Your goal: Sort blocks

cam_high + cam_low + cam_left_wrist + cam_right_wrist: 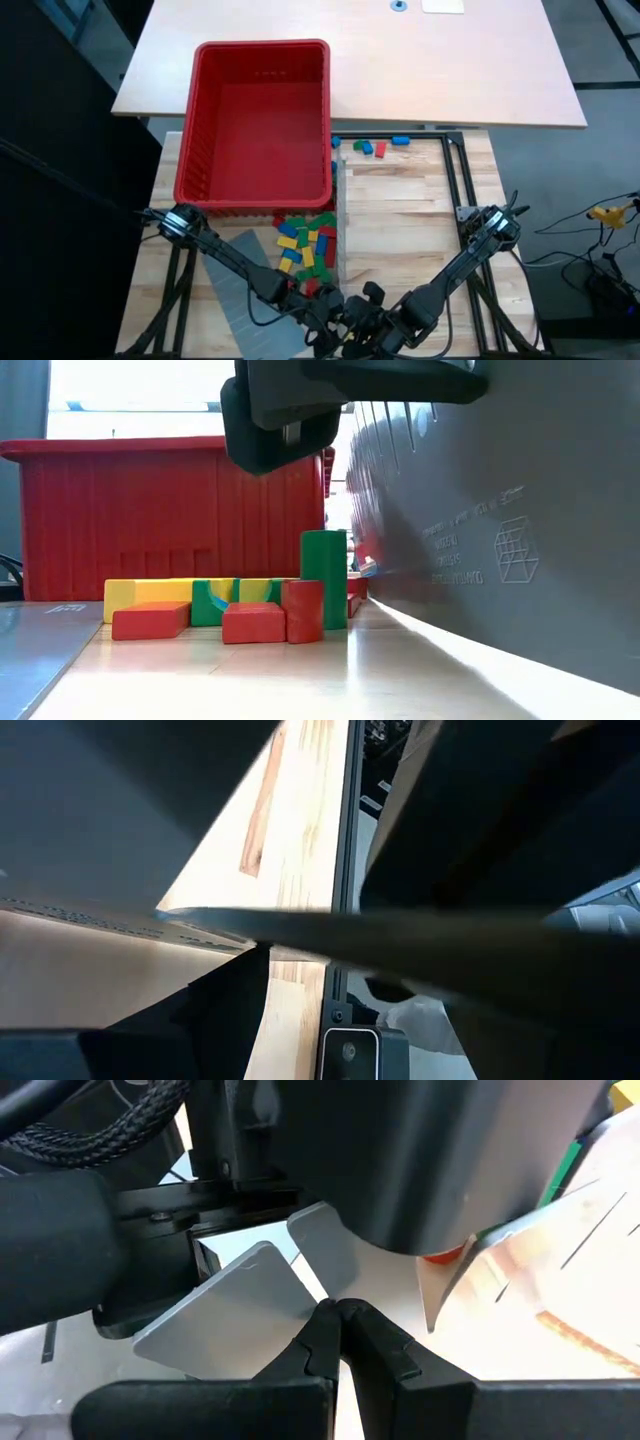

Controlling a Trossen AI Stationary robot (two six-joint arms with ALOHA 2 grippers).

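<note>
Pinching a thin grey panel edge (300, 1295), right gripper (340, 1320) with black fingertips pressed together, almost no gap between them. Meeting the left gripper (318, 322) at the table's near edge, well below the red bin (205, 150) in the high view; left fingers hidden among dark housings, so open or closed cannot be told. Close beside both grippers, a flat grey slotted panel (240, 285) lying at a slant on the pale wooden table (410, 215), matte, with rounded corners. Another grey panel (480, 530) standing on edge, smooth, with narrow slots and faint embossed lettering plus a small cube outline.

Just below the red bin's near wall, a cluster of blocks (308, 243): small glossy rectangular bricks in red, green, blue and yellow, lying jumbled, touching one another. From table height, one green brick (324, 578) standing upright among them, red ones lying flat in front, yellow behind. Off the bin's right near corner, a few more bricks (372, 147) scattered, blue, green and red. Bin itself of ribbed red plastic, with a rounded rim.
</note>
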